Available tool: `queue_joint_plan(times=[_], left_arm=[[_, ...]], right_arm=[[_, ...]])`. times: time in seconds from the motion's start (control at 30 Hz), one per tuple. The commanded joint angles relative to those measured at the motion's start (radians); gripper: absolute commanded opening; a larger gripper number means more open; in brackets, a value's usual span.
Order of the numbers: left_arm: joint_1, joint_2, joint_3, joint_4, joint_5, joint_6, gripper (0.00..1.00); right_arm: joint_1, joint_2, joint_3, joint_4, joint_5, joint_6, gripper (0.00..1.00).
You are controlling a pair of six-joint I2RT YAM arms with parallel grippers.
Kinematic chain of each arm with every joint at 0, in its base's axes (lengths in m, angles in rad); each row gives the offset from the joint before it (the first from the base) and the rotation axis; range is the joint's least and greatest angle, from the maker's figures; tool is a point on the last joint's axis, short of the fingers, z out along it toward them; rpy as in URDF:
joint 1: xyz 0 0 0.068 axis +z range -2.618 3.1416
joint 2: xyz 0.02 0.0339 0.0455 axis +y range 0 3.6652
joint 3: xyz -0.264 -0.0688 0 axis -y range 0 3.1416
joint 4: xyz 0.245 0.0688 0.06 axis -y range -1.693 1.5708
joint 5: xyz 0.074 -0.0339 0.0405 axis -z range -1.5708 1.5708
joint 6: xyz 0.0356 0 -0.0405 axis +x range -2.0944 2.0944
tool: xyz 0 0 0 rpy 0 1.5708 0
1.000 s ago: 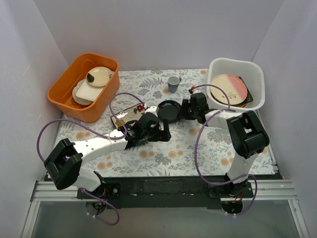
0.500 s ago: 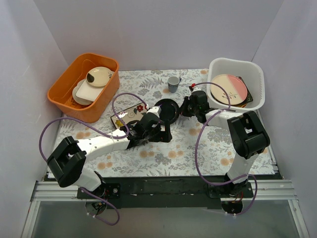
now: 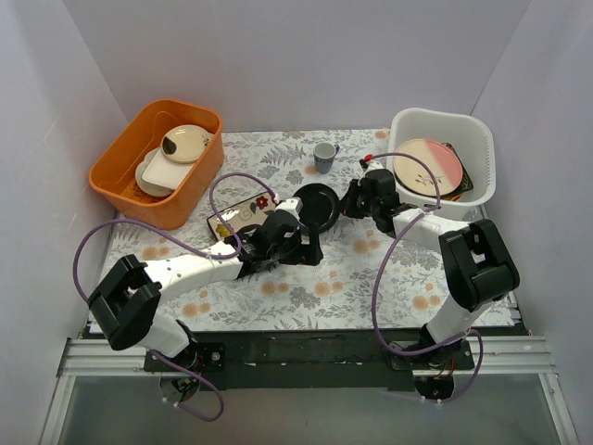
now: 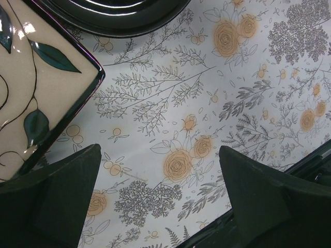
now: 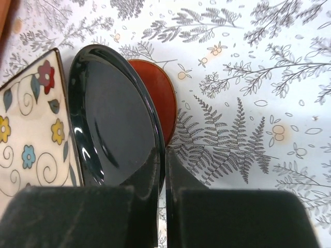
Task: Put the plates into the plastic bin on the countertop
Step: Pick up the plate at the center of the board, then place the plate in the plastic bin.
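**A:** What does the right gripper have?

**B:** It is closed tight on the near rim of the small black plate. The edge sits pinched between the two fingers.

**A:** And where is that plate?

**B:** Out on the bench, about mid-way across and to the left of the white bin, not in it. The small red plate peeks out from under its right side. The cream square plate with flowers lies just beside it on the left. I can't tell from here whether those two rims touch.

**A:** The left gripper?

**B:** Spread wide, with nothing between the fingers. It hangs over bare fern-print cloth. In the left wrist view a corner of the cream square plate shows at its upper left and the black plate's edge at the top.

**A:** Anything in the bin?

**B:** A pink plate leans inside, and a black square plate shows behind it on the right.

**A:** What else is on the bench?

**B:** An orange tub at the far left holds cream dishes. A grey-blue cup stands near the back, between the tub and the bin.
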Motion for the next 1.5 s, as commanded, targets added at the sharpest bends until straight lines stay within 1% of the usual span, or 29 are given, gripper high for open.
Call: queue_joint_plan(times=[0.0,0.23,0.37,0.53,0.73,1.03,1.2,1.37,1.47], left_arm=[[-0.004,-0.012,0.011,0.029,0.002,0.012,0.98],[-0.004,-0.050,-0.012,0.026,-0.020,-0.014,0.98],[-0.003,-0.098,-0.050,0.023,-0.038,-0.046,0.98],[-0.004,-0.156,-0.067,0.003,-0.066,-0.062,0.98],[-0.003,-0.179,-0.081,-0.012,-0.083,-0.078,0.98],[-0.004,-0.136,-0.073,0.008,-0.067,-0.085,0.98],[-0.004,-0.111,-0.075,0.055,-0.040,-0.075,0.98],[-0.004,-0.072,-0.075,0.150,0.032,-0.046,0.98],[-0.004,-0.027,-0.052,0.175,0.070,-0.023,0.98]], right_arm=[[-0.008,-0.091,0.001,-0.018,0.023,-0.026,0.01],[-0.016,-0.168,-0.007,-0.075,0.054,-0.055,0.01],[-0.026,-0.189,-0.027,-0.072,0.041,-0.058,0.01],[-0.036,-0.177,-0.027,-0.056,0.017,-0.057,0.01],[-0.036,-0.159,-0.027,-0.041,-0.015,-0.052,0.01],[-0.034,-0.225,-0.053,-0.042,-0.021,-0.055,0.01],[-0.034,-0.280,-0.070,-0.073,0.000,-0.063,0.01],[-0.034,-0.367,-0.094,-0.121,0.061,-0.081,0.01],[-0.034,-0.416,-0.103,-0.159,0.095,-0.089,0.01]])
